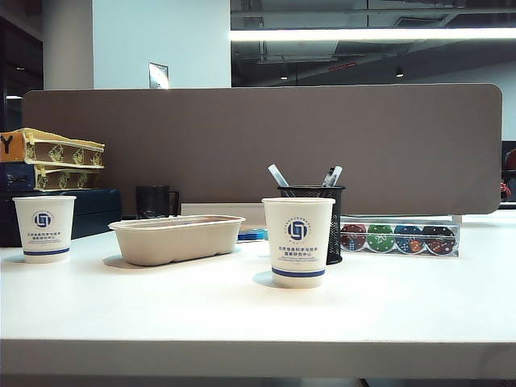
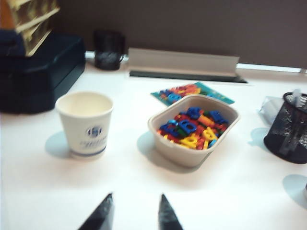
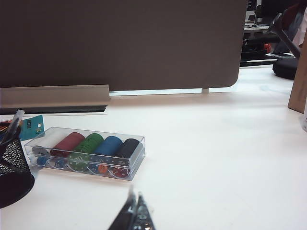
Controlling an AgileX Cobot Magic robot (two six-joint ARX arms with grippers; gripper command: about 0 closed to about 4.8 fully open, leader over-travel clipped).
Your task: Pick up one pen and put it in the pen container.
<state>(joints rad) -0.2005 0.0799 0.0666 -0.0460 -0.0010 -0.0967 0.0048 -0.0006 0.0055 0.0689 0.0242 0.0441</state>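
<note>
The pen container (image 1: 316, 211), a black wire-mesh cup, stands behind the middle paper cup (image 1: 297, 240). A slim whitish pen (image 1: 278, 175) leans out of it, beside two capped pens (image 1: 331, 176). Neither gripper shows in the exterior view. My left gripper (image 2: 136, 195) hangs open over bare table with nothing between its fingers. From it the pen container (image 2: 288, 129) is far to one side, with a pale pen (image 2: 296, 98) inside. My right gripper (image 3: 135, 199) is shut and empty above the table. The pen container (image 3: 12, 167) and a pen (image 3: 16, 120) sit at that view's edge.
A beige tray (image 2: 192, 155) of coloured plastic letters sits ahead of the left gripper, with a paper cup (image 2: 86, 122) beside it. A black mug (image 2: 109, 49) and dark boxes (image 2: 38, 72) stand at the back. A clear box of poker chips (image 3: 88, 152) lies near the container.
</note>
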